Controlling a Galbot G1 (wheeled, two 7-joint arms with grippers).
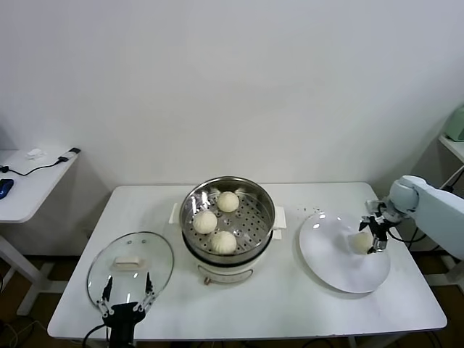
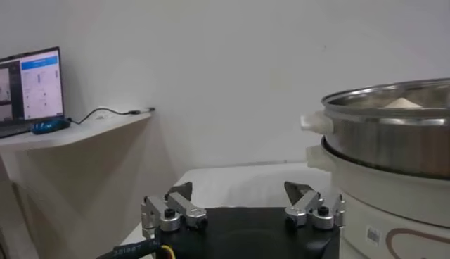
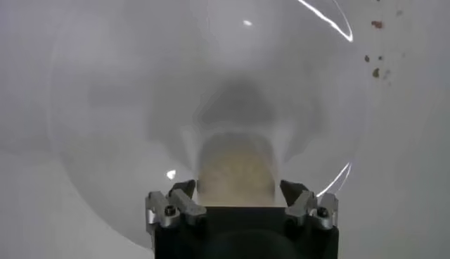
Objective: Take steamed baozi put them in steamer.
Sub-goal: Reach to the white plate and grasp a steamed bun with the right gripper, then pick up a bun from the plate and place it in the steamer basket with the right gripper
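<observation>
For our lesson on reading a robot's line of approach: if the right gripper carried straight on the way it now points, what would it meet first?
The right gripper points down at the last baozi on the white plate, its fingers straddling it. It would probably meet that bun first, then the plate beneath.

Table layout: steamer sits centre. Three baozi lie in it on the tray: one at the back, one left of middle, one at the front. Lid lies flat on the table, front-left of the steamer. Plate lies right of the steamer, just beside it. Fourth baozi sits on the plate toward its right side. Right gripper is down over that bun, fingers either side of it; contact probably not made, hard to tell. Left gripper is at the table's front-left edge, just before the lid. A side table stands off to the left, well apart.
</observation>
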